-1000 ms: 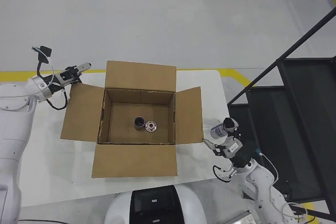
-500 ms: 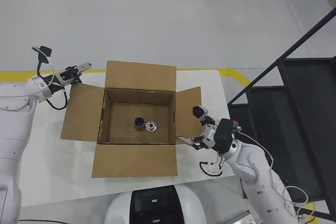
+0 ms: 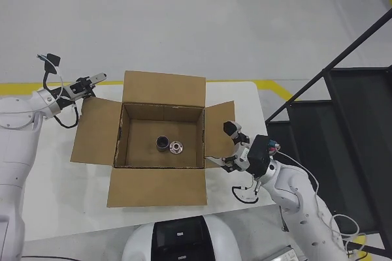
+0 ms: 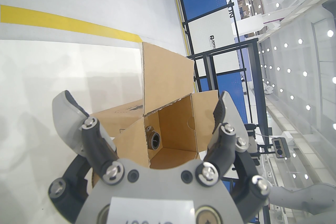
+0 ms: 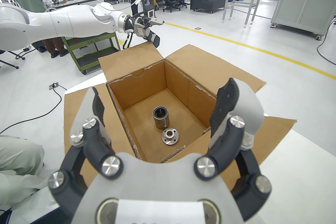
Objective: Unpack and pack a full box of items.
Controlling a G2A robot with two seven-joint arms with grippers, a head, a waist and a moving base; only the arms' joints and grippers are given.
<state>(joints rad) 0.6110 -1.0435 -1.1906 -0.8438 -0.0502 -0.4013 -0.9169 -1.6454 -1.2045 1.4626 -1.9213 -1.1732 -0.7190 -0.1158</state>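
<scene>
Unpack phase, by my read: the cardboard box (image 3: 163, 88) sits open mid-surface (image 3: 65, 196) with two parts on its floor.

- Left arm (image 3: 59, 98) is at the box's 10 o'clock, off the left flap's far corner. Its jaws are spread and hold nothing.
- The steel sleeve (image 3: 162, 142) stands upright near the floor's centre. The flange (image 3: 176, 147) lies flat just beside it at its 4 o'clock.
- Right arm (image 3: 281, 183) is at the box's 4 o'clock. Its jaws are spread and empty over the right flap, aimed into the box.

Next move, likely: clear the right wall, drop in, and pinch the sleeve. The flat flange looks harder to grip.

Versus a second ago, the right arm has swung in from the surface's 3 o'clock edge onto the flap. The left arm and both parts are unchanged.
</scene>
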